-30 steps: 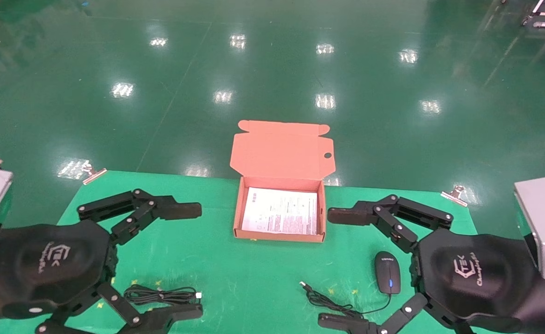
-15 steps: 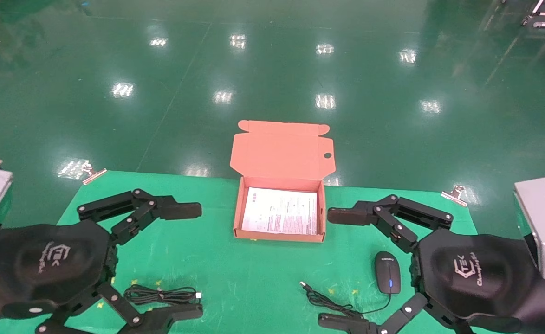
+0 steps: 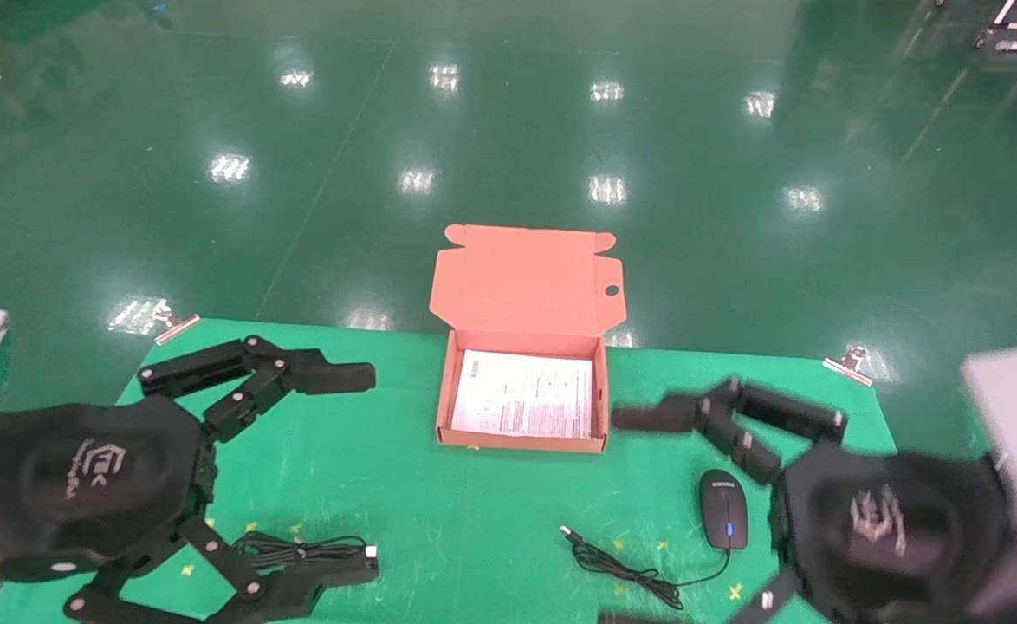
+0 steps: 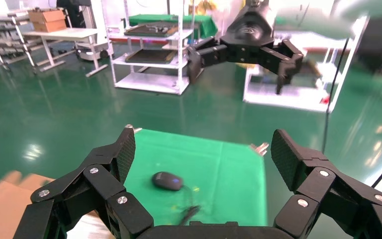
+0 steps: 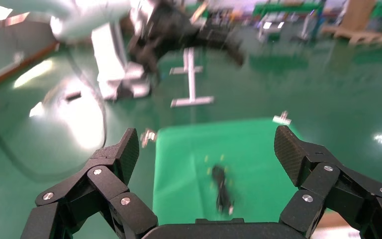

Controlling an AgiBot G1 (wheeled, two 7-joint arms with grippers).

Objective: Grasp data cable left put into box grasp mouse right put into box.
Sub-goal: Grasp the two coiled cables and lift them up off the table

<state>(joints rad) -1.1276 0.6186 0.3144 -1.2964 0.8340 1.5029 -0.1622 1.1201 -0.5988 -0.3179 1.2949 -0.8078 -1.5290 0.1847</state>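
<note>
The data cable (image 3: 301,551) lies in a looped bundle near the table's front left; it also shows in the right wrist view (image 5: 221,191). My left gripper (image 3: 359,478) is open above the table, its lower finger high above the cable. The black mouse (image 3: 723,520) with a blue-lit wheel lies at the front right, its cord (image 3: 621,563) trailing left; it also shows in the left wrist view (image 4: 167,180). My right gripper (image 3: 619,518) is open, with the mouse on the table far below its fingers. The orange box (image 3: 521,440) stands open at the middle, a printed sheet inside, lid (image 3: 526,282) raised behind.
The green mat (image 3: 404,485) covers the table, held by metal clips at the back left (image 3: 175,325) and back right (image 3: 851,362). Beyond the far edge is shiny green floor. Shelving racks (image 4: 154,50) stand in the distance.
Both arms have shifted. The left gripper moved slightly. The right arm is blurred, moving down and toward the front. Cable, mouse and box have not moved.
</note>
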